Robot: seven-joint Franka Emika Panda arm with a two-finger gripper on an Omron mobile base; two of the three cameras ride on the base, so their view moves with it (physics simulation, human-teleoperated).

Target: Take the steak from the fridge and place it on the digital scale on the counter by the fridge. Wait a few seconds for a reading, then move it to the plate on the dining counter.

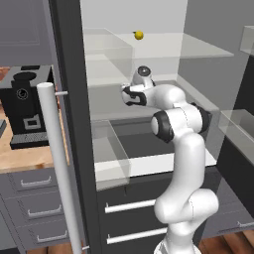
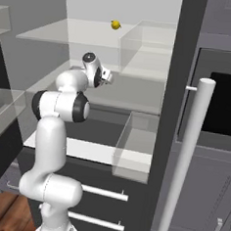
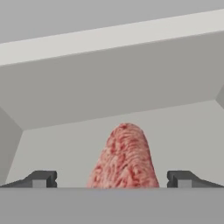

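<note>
with the claw (image 3: 112,179) spread wide around the mottled pinkish-red raw steak (image 3: 124,157) in a tray in the dark grey fridge, it should ease deeper before pinching squarely.

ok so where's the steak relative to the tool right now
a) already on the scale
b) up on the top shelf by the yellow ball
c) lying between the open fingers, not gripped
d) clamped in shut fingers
c, in the hand view the steak lies in a tray in the fridge between the two tips of the tool, which stand wide apart and clear of it.
</note>
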